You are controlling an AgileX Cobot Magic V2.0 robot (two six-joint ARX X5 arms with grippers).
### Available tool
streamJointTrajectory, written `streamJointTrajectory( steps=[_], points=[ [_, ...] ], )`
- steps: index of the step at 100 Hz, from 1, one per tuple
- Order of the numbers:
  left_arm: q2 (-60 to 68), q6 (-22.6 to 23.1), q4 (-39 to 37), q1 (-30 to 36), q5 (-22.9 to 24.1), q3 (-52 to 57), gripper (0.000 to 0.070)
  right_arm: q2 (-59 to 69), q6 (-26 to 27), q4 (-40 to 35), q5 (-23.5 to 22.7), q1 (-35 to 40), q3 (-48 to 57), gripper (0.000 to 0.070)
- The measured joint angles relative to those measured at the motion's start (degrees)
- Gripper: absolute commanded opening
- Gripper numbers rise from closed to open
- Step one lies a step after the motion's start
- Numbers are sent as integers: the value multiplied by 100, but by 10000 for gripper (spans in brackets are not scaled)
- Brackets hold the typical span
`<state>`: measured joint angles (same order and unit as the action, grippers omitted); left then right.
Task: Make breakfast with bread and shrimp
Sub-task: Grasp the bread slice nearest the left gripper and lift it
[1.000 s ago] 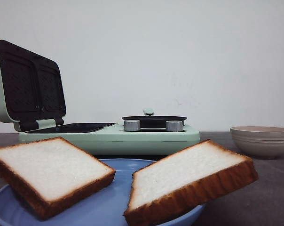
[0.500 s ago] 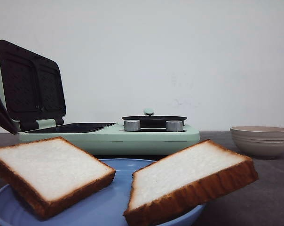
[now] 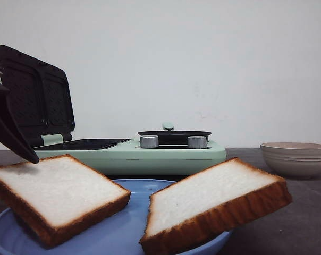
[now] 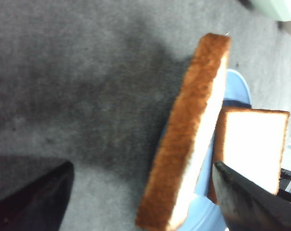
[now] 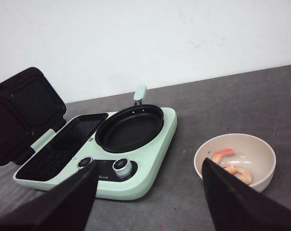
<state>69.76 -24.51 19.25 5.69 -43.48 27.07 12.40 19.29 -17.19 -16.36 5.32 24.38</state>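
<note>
Two slices of bread lie tilted on a blue plate [image 3: 123,223]: the left slice [image 3: 57,194] and the right slice [image 3: 213,199]. My left gripper [image 4: 141,164] is open, and the left slice [image 4: 184,144] stands edge-on between its fingers without touching them. One of its fingers [image 3: 11,133] shows at the front view's left edge, its tip just above that slice's far corner. Pink shrimp [image 5: 230,164] lie in a beige bowl [image 5: 205,147]. My right gripper [image 5: 150,163] is open and empty, above the table in front of the cooker. It is out of the front view.
A mint-green breakfast maker [image 3: 150,151] stands behind the plate, its sandwich lid [image 3: 35,95] raised at the left. A round black pan [image 5: 130,127] sits on its right half, and two knobs [image 3: 149,141] face front. The bowl [image 3: 296,156] stands to its right.
My left gripper's finger has come into the front view from the left edge and moved right and down to the left slice's far corner. The bread and plate have not moved.
</note>
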Motion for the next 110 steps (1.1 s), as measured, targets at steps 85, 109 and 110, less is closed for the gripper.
streamJointTrajectory(
  steps=[85,109,110],
  points=[
    [297,295,-444,382,-81,22,0,0,-103,-68,9,-2,0,409],
    [295,476,-479,382,-151,22,0,2,-111,-107,9,-2,0,409],
    [295,481,-483,382,-155,22,0,2,-109,-111,9,-2,0,409]
  ],
)
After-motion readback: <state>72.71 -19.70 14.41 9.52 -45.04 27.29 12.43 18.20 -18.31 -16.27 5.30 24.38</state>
